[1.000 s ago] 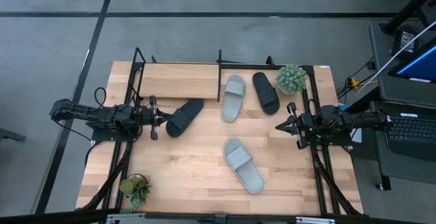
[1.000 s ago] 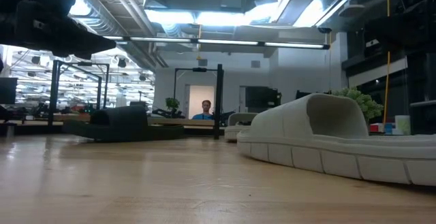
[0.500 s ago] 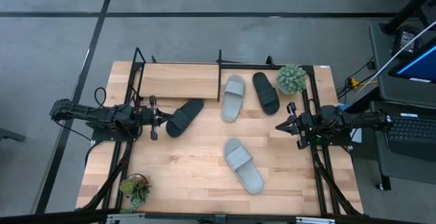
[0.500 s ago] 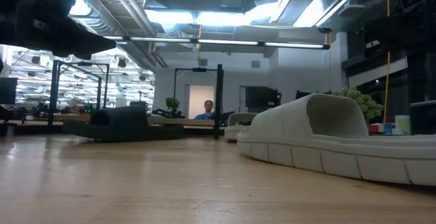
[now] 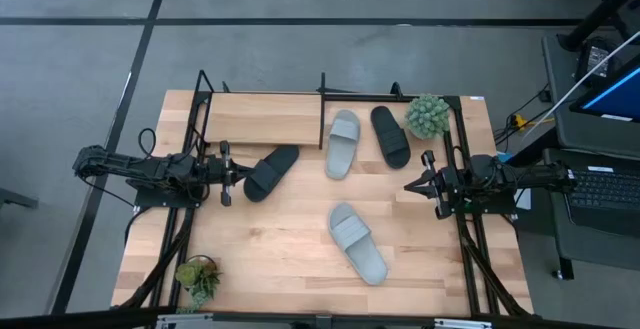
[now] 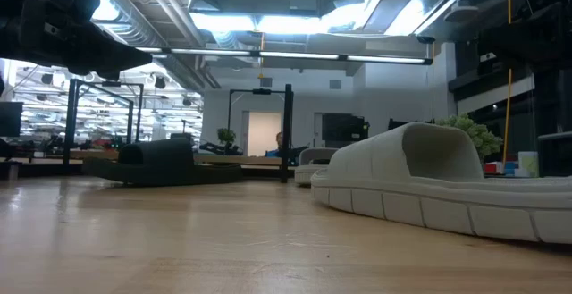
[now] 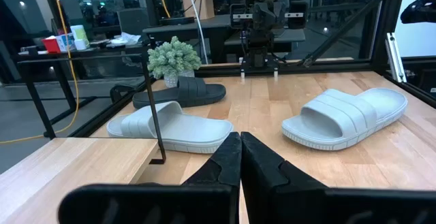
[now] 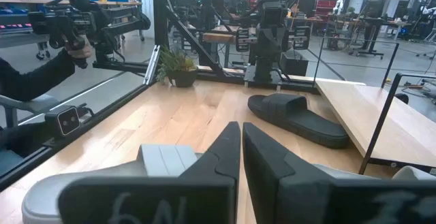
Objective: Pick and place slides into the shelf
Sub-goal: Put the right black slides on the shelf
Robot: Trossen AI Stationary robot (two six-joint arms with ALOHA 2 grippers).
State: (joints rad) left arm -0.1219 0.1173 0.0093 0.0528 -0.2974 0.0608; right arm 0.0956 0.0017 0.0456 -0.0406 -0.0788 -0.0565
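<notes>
Light wood makes up the surface [image 5: 280, 239], and four slides are seen on it from above. One black slide [image 5: 271, 171] lies left of centre, just in front of the left claw [image 5: 236, 171]. A pale grey slide [image 5: 342, 143] and a second black slide [image 5: 390, 135] lie side by side to the right of the shelf [image 5: 262, 119], the raised wooden board at the far edge of the surface. The shelf board is bare. The other pale grey slide [image 5: 357, 242] lies alone nearer the front, well apart from both arms; in the low view it fills the right foreground [image 6: 438, 191].

The left claw is held at the left side of the surface, its fingers [image 7: 228, 161] pressed together with nothing between them. The right claw [image 5: 412, 184] is held at the right side, well away from the shelf, and its fingers [image 8: 228, 152] are likewise closed on nothing, with only a thin seam between them.

A small round potted plant [image 5: 427, 115] stands at the far right corner of the surface, just beside the black slide. A second potted plant [image 5: 198, 275] stands at the front left corner of the surface. In the right wrist view a person's sleeve [image 8: 30, 77] is seen beyond the surface, a dark device held in the hand.
</notes>
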